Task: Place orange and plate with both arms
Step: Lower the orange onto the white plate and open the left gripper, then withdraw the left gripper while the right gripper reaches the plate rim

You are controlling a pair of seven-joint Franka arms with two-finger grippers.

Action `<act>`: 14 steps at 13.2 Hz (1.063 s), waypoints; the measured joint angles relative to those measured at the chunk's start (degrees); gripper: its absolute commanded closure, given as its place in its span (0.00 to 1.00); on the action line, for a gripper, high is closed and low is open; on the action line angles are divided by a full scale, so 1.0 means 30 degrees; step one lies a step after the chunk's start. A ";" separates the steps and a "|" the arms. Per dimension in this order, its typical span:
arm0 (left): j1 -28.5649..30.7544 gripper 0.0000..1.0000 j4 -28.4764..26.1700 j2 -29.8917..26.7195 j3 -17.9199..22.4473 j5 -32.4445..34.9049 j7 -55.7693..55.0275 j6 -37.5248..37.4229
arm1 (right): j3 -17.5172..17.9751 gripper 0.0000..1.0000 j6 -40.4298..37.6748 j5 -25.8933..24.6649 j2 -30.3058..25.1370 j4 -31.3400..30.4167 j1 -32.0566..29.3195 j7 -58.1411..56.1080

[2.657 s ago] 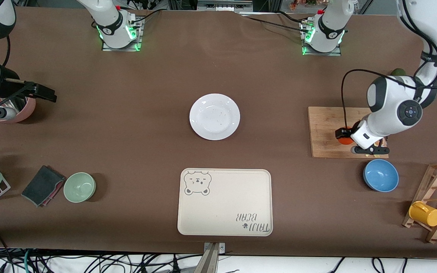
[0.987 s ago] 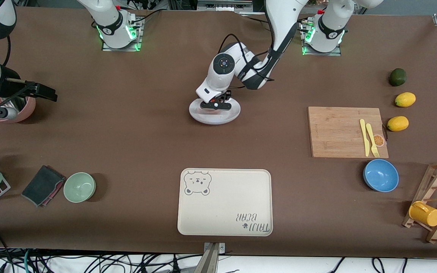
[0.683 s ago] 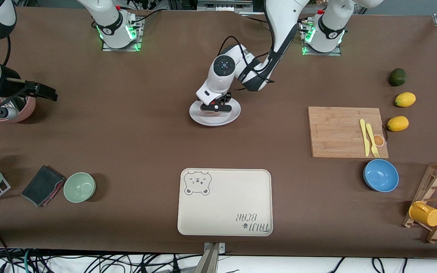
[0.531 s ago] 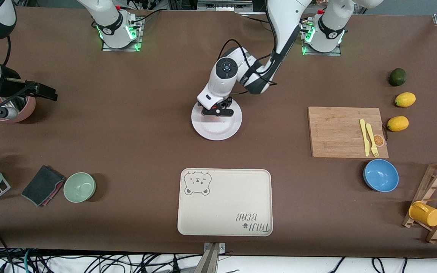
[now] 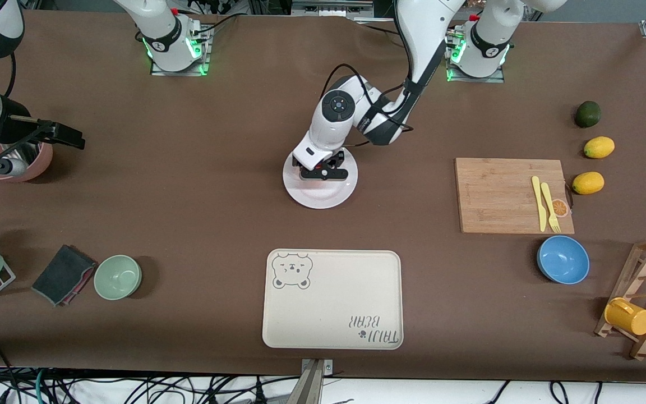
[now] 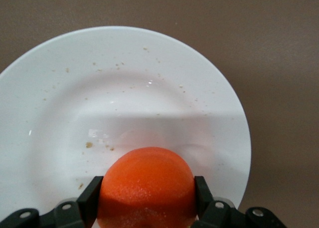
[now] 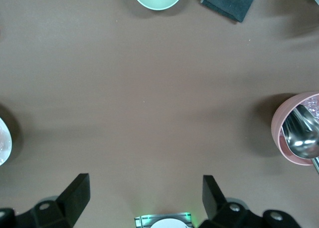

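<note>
Since a second ago, left gripper [image 5: 323,173] clamping orange [image 6: 146,185] sank over plate [image 6: 209,88]; I release next; right gripper [image 7: 144,195] waits, jaws spread, empty.

We see a brown table [image 5: 199,185] bearing a white plate [image 5: 320,193], bear-printed tray [image 5: 332,300], cutting board [image 5: 497,193], blue bowl [image 5: 563,260], green bowl [image 5: 118,276], dark cloth [image 5: 63,274], two lemons [image 5: 599,147], a lime [image 5: 587,114] and a pink cup [image 5: 20,163].
</note>
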 measured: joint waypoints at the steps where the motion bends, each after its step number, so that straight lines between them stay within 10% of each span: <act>1: 0.0001 0.32 0.0008 0.0238 0.0019 0.0000 0.0000 0.0038 | 0.0000 0.00 -0.0006 0.0000 0.0001 0.0000 0.0000 0.0000; 2: 0.0009 0.00 0.0101 0.0286 0.0048 0.0000 0.0000 0.0068 | 0.0000 0.00 -0.0009 0.0000 0.0001 0.0000 0.0000 0.0000; 9: 0.1218 0.00 0.0709 -0.0388 0.0841 0.0103 0.0275 0.0170 | 0.0004 0.00 -0.0028 0.0000 0.0062 -0.0004 0.0001 -0.0029; 14: 0.6049 0.00 0.0110 -0.5647 0.0914 0.0158 0.0434 -0.4552 | 0.0294 0.00 -0.0193 0.0184 0.1057 -0.0104 0.0273 -0.0392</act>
